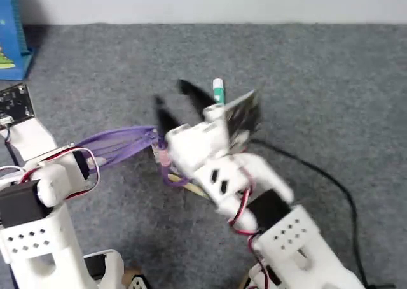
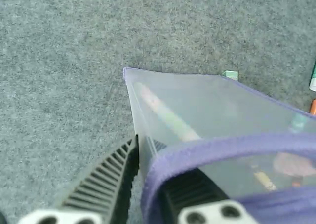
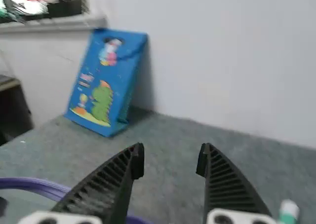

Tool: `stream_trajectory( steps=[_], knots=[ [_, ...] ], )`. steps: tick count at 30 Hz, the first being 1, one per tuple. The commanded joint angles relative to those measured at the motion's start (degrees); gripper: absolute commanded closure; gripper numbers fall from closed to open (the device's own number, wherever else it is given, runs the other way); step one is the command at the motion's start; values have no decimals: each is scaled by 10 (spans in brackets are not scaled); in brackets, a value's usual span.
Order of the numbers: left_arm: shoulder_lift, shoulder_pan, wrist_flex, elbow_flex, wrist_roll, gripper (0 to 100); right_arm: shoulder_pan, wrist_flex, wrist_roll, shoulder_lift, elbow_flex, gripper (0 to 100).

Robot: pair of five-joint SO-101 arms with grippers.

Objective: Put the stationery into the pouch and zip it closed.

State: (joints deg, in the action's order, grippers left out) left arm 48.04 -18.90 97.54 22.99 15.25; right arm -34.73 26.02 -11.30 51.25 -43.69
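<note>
A translucent pouch point(image 1: 121, 142) with purple zip trim is held off the grey carpet. My left gripper point(image 2: 143, 155) is shut on its edge, and the pouch point(image 2: 197, 110) stretches away from the fingers. A pale pen shape point(image 2: 168, 118) shows through the pouch wall. Beside the pouch's far end, my right gripper point(image 1: 173, 101) is raised and open, with nothing between its black fingers point(image 3: 123, 174). A green-and-white marker point(image 1: 218, 90) lies just beyond it, and the same marker point(image 3: 287, 211) shows past one finger. A wooden pencil point(image 1: 191, 187) lies under the right arm.
A blue dinosaur-print bag point(image 3: 106, 81) leans against the white wall at the far left point(image 1: 9, 41). A black cable point(image 1: 318, 174) runs across the carpet on the right. A small green item point(image 2: 229, 75) lies behind the pouch.
</note>
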Motion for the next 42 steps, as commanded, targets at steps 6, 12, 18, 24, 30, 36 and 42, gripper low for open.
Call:
stream_trajectory(
  steps=[6,12,18,24,30,36,42],
  knots=[
    [-2,1,7,-3,4,990,124,242,-12,-126,64,833],
    [-2,1,12,-3,3,990,131,231,15,-332,76,833],
    [-2,1,12,-3,2,990,139,139,18,-473,109,833],
    [-2,1,12,-3,2,990,161,81,36,-580,183,833],
    [-2,1,12,-3,2,990,175,82,47,-696,270,870],
    [-2,1,12,-3,2,990,172,181,53,-689,300,990],
    [-2,1,12,-3,4,990,173,305,71,-557,298,991]
  ],
)
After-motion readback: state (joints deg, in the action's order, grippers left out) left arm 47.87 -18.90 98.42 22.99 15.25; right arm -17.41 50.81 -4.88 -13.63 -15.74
